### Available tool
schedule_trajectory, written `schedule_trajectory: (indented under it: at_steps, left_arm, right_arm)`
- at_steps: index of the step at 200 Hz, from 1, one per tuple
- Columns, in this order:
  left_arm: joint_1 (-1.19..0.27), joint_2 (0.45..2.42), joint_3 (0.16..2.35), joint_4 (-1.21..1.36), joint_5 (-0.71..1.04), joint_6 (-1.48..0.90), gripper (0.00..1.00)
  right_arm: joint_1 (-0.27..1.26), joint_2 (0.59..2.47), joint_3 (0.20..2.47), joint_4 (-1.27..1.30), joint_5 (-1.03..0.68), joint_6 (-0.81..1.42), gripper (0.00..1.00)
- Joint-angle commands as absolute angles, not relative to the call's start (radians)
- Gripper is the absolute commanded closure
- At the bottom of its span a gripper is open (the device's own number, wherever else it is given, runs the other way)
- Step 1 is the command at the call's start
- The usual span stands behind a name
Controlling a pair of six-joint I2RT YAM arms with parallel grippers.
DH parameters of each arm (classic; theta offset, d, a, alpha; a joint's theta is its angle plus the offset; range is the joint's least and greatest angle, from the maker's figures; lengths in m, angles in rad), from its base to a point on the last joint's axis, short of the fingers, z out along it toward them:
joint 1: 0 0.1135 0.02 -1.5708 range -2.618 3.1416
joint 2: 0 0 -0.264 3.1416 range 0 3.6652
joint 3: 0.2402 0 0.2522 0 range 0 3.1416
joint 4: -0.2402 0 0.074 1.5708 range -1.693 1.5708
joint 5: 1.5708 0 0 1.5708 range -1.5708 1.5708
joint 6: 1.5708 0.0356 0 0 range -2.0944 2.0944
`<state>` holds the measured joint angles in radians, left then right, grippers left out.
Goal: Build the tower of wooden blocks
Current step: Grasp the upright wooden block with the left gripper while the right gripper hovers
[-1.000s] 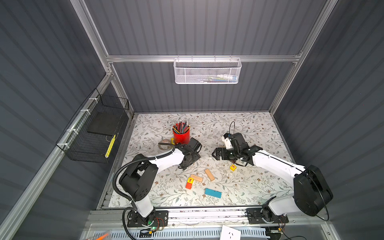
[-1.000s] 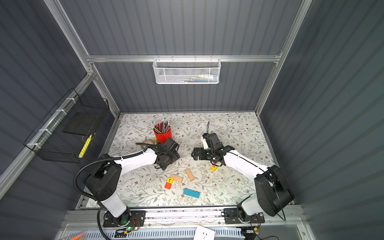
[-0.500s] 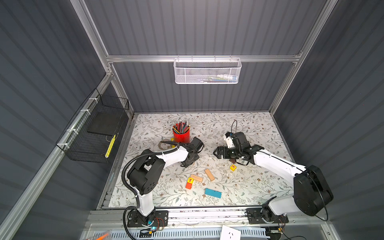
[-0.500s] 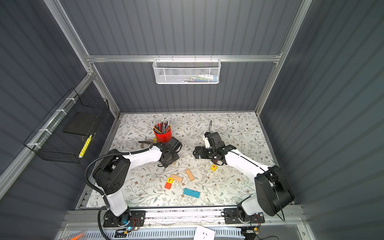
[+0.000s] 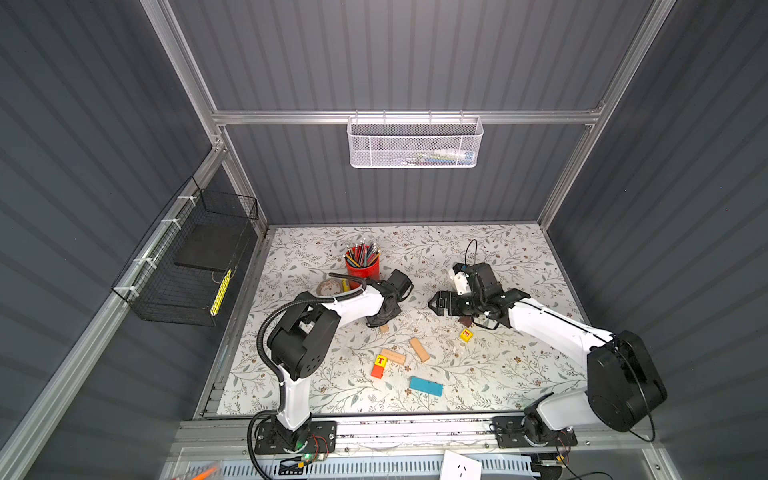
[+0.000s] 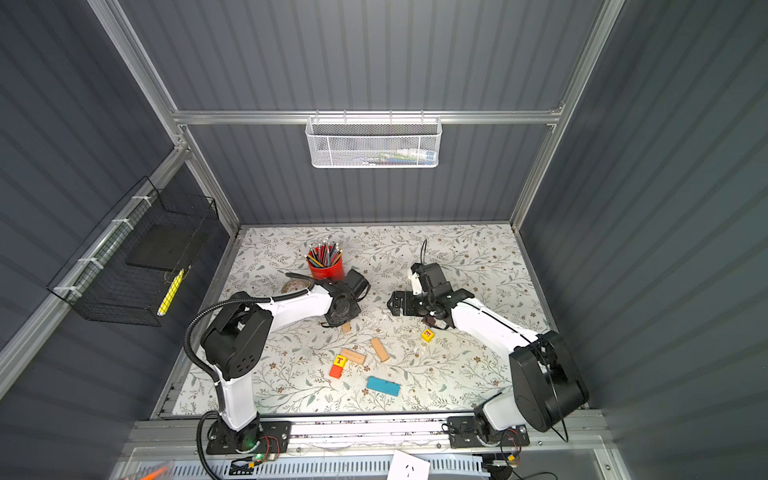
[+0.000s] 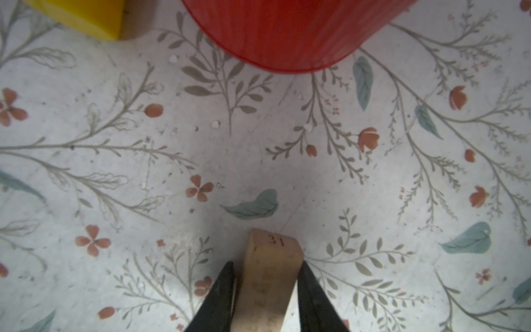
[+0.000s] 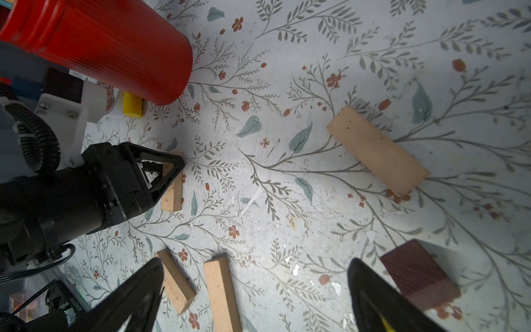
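Left arm has dropped low and its jaws have narrowed onto a plank!
The left gripper [image 5: 381, 319] pinches the tan plank [image 7: 273, 258] across its width. The plank lies flat on the mat, its long axis running out between the fingers toward the red pencil cup [image 7: 287, 31]. The right gripper [image 8: 255, 264] gapes empty, farther off.

Red T on one yellow cube [image 5: 380, 360], E on the other cube [image 5: 466, 333], 31 on a tan plank [image 7: 271, 267].
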<state>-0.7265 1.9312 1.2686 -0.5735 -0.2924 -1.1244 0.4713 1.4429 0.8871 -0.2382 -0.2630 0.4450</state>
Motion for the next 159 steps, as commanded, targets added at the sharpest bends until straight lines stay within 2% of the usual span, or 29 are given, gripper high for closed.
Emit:
schedule_trajectory:
  at_steps: [1, 61, 111, 159]
  left_arm:
    - [-0.739, 1.973, 1.278, -0.633, -0.271, -1.012, 0.70]
    - [-0.747, 1.980, 1.290, -0.569, -0.175, -0.795, 0.78]
    - [-0.747, 2.033, 1.384, -0.546, -0.130, -0.637, 0.78]
    - [-0.746, 2.106, 1.486, -0.604, -0.186, -0.569, 0.76]
  right_arm:
    - [0.463, 1.444, 0.879, -0.243, -0.276, 0.449, 0.01]
    - [0.453, 1.447, 0.879, -0.239, -0.296, 0.469, 0.01]
    - [0.430, 1.448, 0.869, -0.246, -0.293, 0.496, 0.01]
    - [0.418, 1.442, 0.864, -0.258, -0.284, 0.501, 0.01]
